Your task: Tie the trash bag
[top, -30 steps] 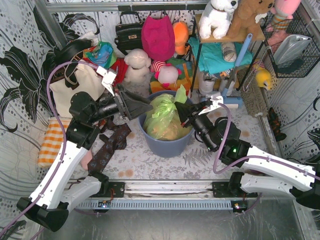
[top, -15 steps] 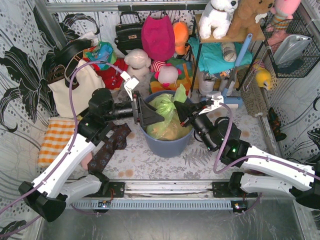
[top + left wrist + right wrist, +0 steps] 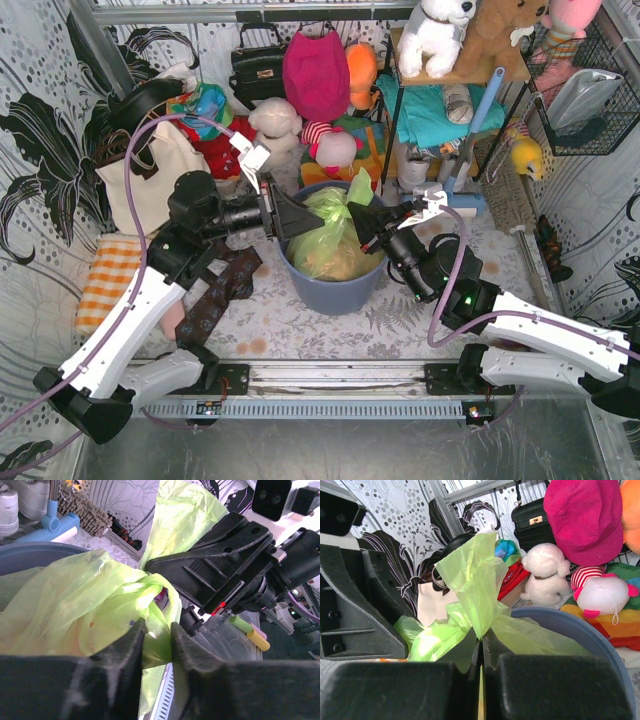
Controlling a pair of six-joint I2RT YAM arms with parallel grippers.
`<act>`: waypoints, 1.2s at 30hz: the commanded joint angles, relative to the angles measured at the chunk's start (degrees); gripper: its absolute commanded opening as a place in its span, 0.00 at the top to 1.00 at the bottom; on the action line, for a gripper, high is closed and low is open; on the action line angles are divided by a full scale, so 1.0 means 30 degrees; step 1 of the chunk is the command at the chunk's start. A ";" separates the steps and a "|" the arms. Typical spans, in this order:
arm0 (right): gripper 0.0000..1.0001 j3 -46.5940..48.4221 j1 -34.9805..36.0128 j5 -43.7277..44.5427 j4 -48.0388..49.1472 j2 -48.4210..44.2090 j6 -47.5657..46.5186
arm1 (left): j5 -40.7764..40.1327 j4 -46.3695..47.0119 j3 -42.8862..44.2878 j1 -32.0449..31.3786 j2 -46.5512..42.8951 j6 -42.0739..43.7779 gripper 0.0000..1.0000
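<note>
**Desk:** Where does the trash bag (image 3: 325, 235) sit?

**Photographer:** In the blue-grey bin (image 3: 335, 295) at the middle of the bench (image 3: 300, 325), between the two tools. The left tool (image 3: 300, 215) meets its upper left side and the right tool (image 3: 355, 215) its upper right.

**Desk:** Their grip?

**Photographer:** The right tool (image 3: 481, 647) is clamped tight on a flap of green plastic. The left tool (image 3: 157, 630) stands narrowly apart, with a fold of the bag (image 3: 75, 605) at the gap. I cannot tell whether it pinches it.

**Desk:** What changed?

**Photographer:** A second ago the left tool stood a little further left, over the bin's rim. Half a second ago it was lower, by the rim. The right tool has stayed put.

**Desk:** Orientation?

**Photographer:** Upright, long axis vertical, mouth upward, with the pinched flap (image 3: 470, 580) standing above the right tool
</note>
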 commanded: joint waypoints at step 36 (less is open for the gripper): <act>1.00 -0.0330 -0.0016 1.0038 -0.5427 -0.2745 -0.0044 | -1.4627 -0.7563 -0.1070 -0.0042 -0.3958 0.2333 1.00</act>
